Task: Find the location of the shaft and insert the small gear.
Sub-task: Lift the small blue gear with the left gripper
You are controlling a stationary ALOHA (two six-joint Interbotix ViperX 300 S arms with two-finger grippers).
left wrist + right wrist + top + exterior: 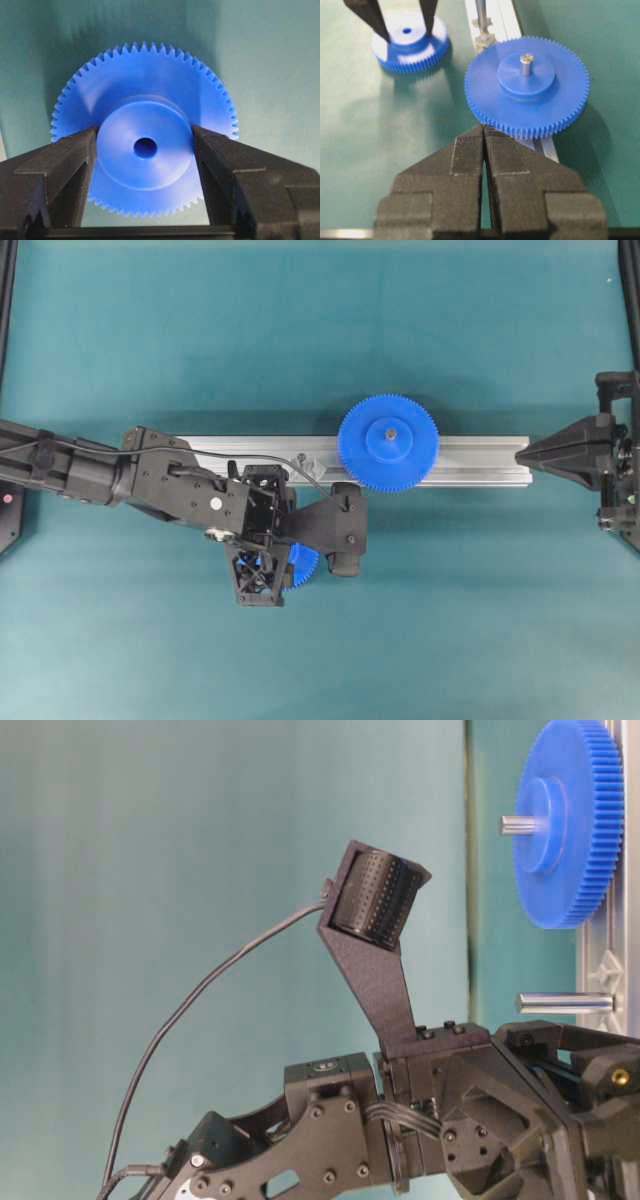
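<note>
blue small gear (145,150) held just above green mat just beside rail's (470,462) near edge, left gripper (145,145) clamped on hub. right gripper (484,145) shut, idle. risk: tilted lift jams bore on shaft (481,17).

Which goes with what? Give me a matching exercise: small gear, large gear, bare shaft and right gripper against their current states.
1. small gear
2. large gear
3. shaft
4. right gripper

A. shut, holding nothing
B. standing bare on the aluminium rail
C. mounted on a pin on the rail
D. held just above the green mat, hub between the left gripper fingers

Pairs: 1-D, 2-C, 3-B, 4-A
</note>
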